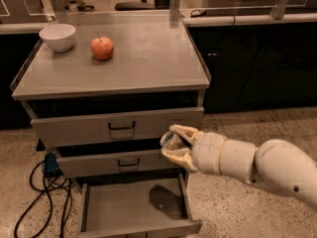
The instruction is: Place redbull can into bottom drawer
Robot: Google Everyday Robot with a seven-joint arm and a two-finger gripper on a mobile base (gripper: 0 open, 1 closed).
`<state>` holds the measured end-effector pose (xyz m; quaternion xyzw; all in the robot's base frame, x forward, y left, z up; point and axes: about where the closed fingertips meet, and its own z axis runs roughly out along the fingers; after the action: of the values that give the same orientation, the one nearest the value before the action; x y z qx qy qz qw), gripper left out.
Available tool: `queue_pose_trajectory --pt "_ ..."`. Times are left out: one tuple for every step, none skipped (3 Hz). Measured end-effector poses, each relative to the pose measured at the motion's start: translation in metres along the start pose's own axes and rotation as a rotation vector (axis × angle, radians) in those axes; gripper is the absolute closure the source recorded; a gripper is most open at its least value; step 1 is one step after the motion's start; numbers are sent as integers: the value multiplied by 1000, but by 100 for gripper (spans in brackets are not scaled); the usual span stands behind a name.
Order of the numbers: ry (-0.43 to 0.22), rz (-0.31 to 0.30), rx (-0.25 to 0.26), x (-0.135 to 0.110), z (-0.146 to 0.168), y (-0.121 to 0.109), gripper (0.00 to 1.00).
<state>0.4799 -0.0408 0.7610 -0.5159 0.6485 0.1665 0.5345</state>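
Note:
My gripper [172,143] reaches in from the right and is shut on the redbull can [171,140], seen end-on as a silvery round end between the cream fingers [184,131]. It hangs in front of the middle drawer [119,163], above the right rear part of the bottom drawer [124,205]. The bottom drawer is pulled open; its flat grey floor shows only the gripper's shadow.
A red apple [102,48] and a white bowl [58,36] sit on the cabinet top [148,58]. The top drawer [119,126] is slightly open. Black cables [39,192] lie on the speckled floor at left. Dark counters stand behind at right.

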Motion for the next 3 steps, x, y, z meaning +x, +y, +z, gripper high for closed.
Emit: queue_pose_trajectory --pt "-54 3 -74 71 28 39 100" --pt "-95 49 -86 90 38 51 100" --pt "-117 66 -77 99 39 57 100"
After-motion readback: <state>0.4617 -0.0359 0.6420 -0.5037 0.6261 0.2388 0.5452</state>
